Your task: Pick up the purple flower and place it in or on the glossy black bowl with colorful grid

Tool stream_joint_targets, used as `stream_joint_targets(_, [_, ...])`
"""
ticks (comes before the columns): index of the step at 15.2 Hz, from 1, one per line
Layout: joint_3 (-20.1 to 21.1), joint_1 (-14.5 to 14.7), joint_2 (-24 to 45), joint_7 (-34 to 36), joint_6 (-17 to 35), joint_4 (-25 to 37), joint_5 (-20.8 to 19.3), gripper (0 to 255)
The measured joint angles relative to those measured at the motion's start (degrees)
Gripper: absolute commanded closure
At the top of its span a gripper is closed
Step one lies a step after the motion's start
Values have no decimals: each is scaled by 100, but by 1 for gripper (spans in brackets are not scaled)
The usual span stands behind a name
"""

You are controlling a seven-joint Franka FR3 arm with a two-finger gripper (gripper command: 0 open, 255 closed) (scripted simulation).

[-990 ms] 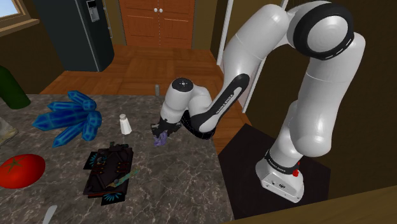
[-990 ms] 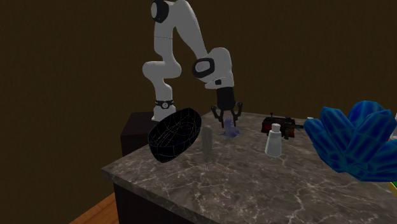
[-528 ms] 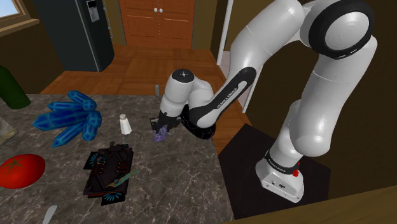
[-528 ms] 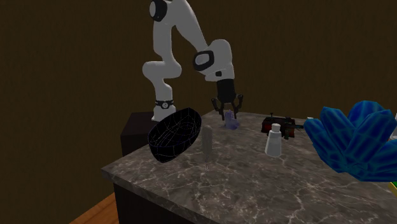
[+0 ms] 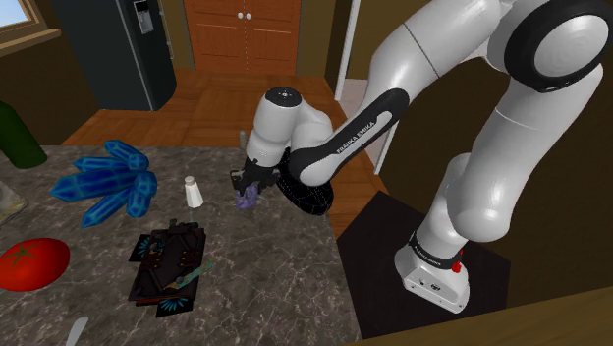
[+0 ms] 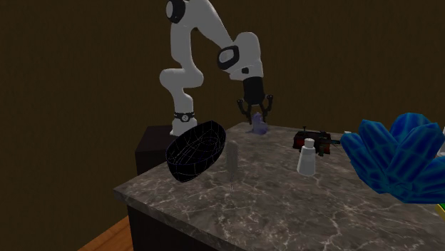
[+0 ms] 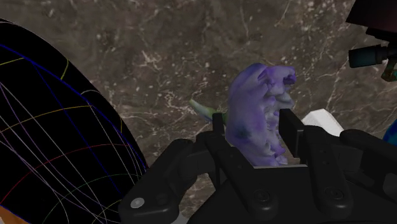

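Observation:
My black gripper (image 7: 257, 130) is shut on the purple flower (image 7: 257, 114), whose petals stick out past the fingertips and whose green stem (image 7: 205, 110) pokes to one side. In the shoulder view the gripper (image 5: 248, 187) holds the flower (image 5: 246, 201) above the marble counter (image 5: 275, 265), just beside the black bowl (image 5: 305, 195) that the arm partly hides. The second exterior view has the flower (image 6: 257, 127) lifted off the counter, up and to the right of the glossy black bowl (image 6: 195, 150) with thin coloured grid lines. That bowl (image 7: 51, 153) also lies close beside the fingers in the wrist view.
A white shaker (image 5: 194, 192), a blue crystal cluster (image 5: 110, 182), a dark patterned object (image 5: 169, 263) and a red tomato-like thing (image 5: 31, 263) lie on the counter. A grey cylinder (image 6: 232, 160) stands near the bowl. The counter edge runs beside the stand (image 5: 432, 280).
The gripper has risen with the purple flower in it, lifting it further off the counter. The bowl and other objects have stayed put.

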Motion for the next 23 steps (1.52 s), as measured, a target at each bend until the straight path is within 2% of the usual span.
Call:
stream_joint_targets(8, [16,58,-494,-422,-616,160,498,255])
stream_joint_targets(17, [-10,125,-897,-702,-1274,437,811,255])
stream_joint_targets(23, [-518,-49,-1458,-1610,-1297,-25,1125,255])
